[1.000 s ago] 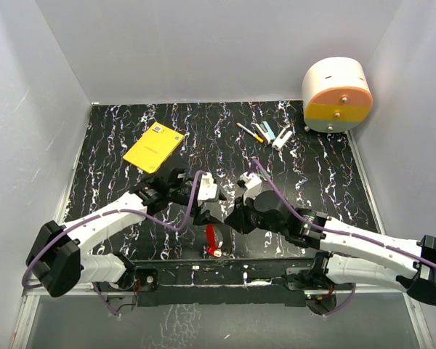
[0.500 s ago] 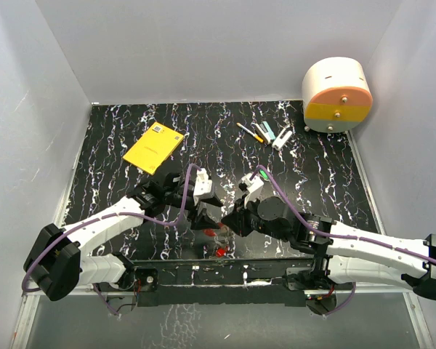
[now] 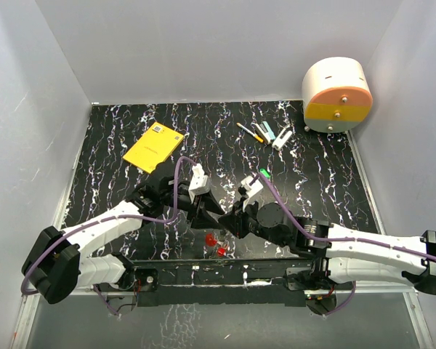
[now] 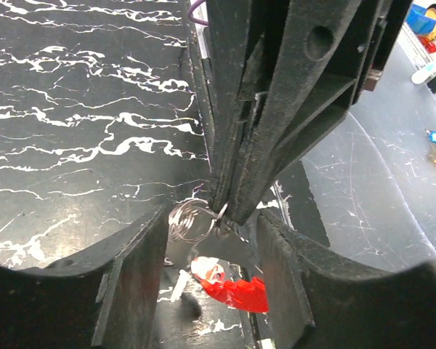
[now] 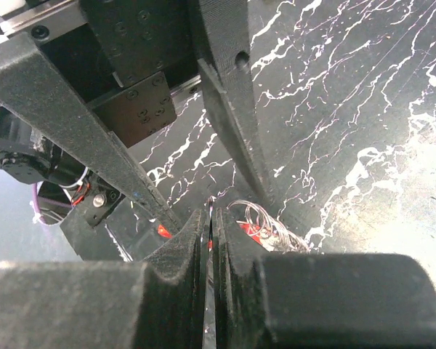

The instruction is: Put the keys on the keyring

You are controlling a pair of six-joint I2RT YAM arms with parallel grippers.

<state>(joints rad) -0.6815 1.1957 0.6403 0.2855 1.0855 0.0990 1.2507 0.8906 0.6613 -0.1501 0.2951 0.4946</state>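
Observation:
My right gripper [image 5: 211, 215] is shut on a thin silvery key blade [image 5: 211, 240], edge-on between its pads. The coiled silver keyring [image 4: 188, 222] hangs at that gripper's tips, and it also shows in the right wrist view [image 5: 265, 218]. A red-headed key [image 4: 240, 292] hangs or lies just below the ring. In the top view it shows as red bits [image 3: 211, 238] near the table's front edge. My left gripper [image 4: 212, 218] is open, with one finger on each side of the ring and not touching it. In the top view both grippers meet tip to tip, left [image 3: 209, 211] and right [image 3: 229, 217].
A yellow notebook [image 3: 153, 147] lies at the back left. Several pens and markers [image 3: 265, 134] lie at the back right beside a round white, orange and yellow drawer unit [image 3: 336, 94]. A small green piece [image 3: 264, 173] sits behind my right wrist. The table's front edge [image 3: 203, 262] is close below the keys.
Both grippers have closed in on each other above the front edge. The red key, a larger hanging patch before, now shows only as small red bits below the tips.

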